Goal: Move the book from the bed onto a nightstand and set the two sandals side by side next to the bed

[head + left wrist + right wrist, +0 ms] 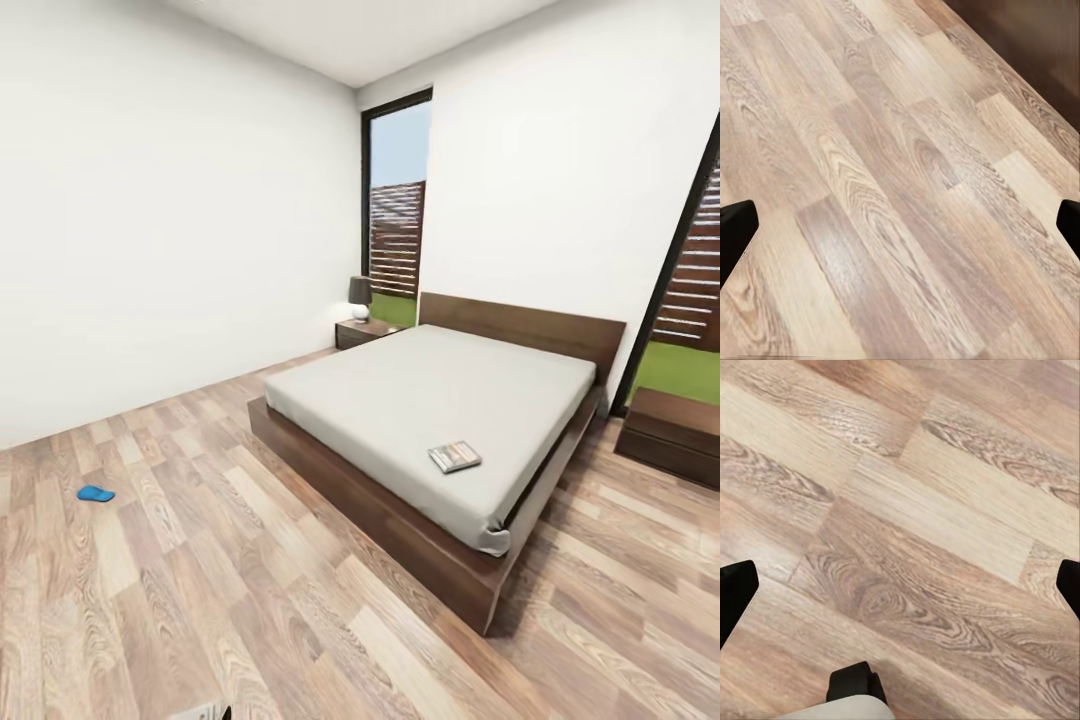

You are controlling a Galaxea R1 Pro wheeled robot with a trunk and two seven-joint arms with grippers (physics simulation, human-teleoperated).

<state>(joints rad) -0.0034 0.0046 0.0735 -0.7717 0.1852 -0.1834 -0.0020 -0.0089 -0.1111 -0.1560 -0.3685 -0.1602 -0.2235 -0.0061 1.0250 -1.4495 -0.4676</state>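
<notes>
Writing: none can be read; the book's (455,457) cover shows only a pale ground with orange-brown patches at this size.
Book: lies flat on the grey mattress, right of centre in the head view, near the bed's foot corner.
Bed (420,400): low dark-brown frame and headboard, plain light-grey mattress, filling the middle of the head view and running back toward the far wall.
Sandal (96,493): one bright-blue sandal on the floor at the left edge of the head view, well apart from the bed.
Nightstands: one (365,331) in the far corner beside the headboard, carrying a small lamp (360,297) with a dark shade; another (672,434) at the right edge, beside the bed's other side.
Floor (250,600): light-brown wood planks with strong grain, seen in all three views.
Room: white walls, two tall dark-framed windows (396,210) showing a slatted fence and green ground.
Left gripper (900,225): points down at bare planks; dark fingertips (735,225) sit at opposite edges of the left wrist view, jaws wide apart, holding nothing.
Right gripper (900,589): likewise over bare planks, fingertips (735,589) at opposite edges, jaws wide apart; a dark and white robot part (855,690) shows at the bottom of that view.
</notes>
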